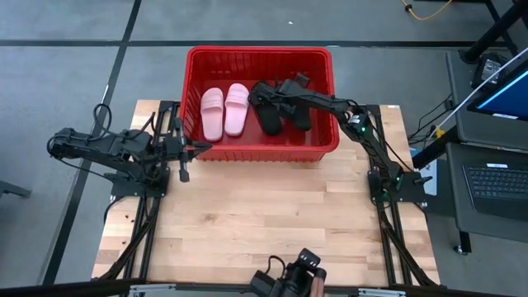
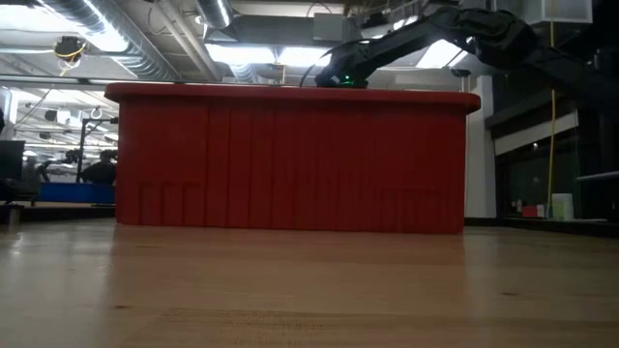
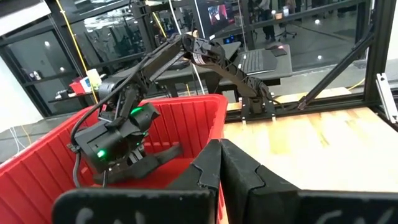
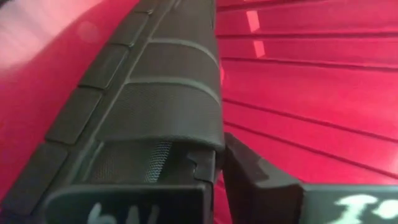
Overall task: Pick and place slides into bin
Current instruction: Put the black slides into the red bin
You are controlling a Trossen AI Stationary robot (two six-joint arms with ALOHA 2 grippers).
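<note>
The red bin [image 1: 260, 52] stands at the table's far edge, and its wall [image 2: 290, 159] fills the low view. On its floor lie two pale pink slides [image 1: 213, 113] [image 1: 237, 109] side by side, with a black slide [image 1: 299, 115] further right. My right gripper [image 1: 262, 91] reaches down into the bin from the right. It is shut on a second black slide [image 1: 268, 117], which shows close up in the right wrist view [image 4: 161, 93]. My left gripper [image 1: 198, 148] waits shut and holding nothing, by the bin's near left corner. My right gripper pinches the black slide at one side of its broad strap [image 4: 205, 146], where the strap meets the sole. One finger [image 4: 124, 205] sits at the strap's mouth and the other [image 4: 261, 180] outside it. The fingers slant down and lie along the slide. Whether the slide touches the floor I cannot tell.
In the low view the bin's near wall hides everything inside it; only the right arm [image 2: 406, 43] shows above the rim. Bare wooden table [image 1: 272, 214] lies in front of the bin. A desk with a laptop [image 1: 495, 177] stands off the table's right side.
</note>
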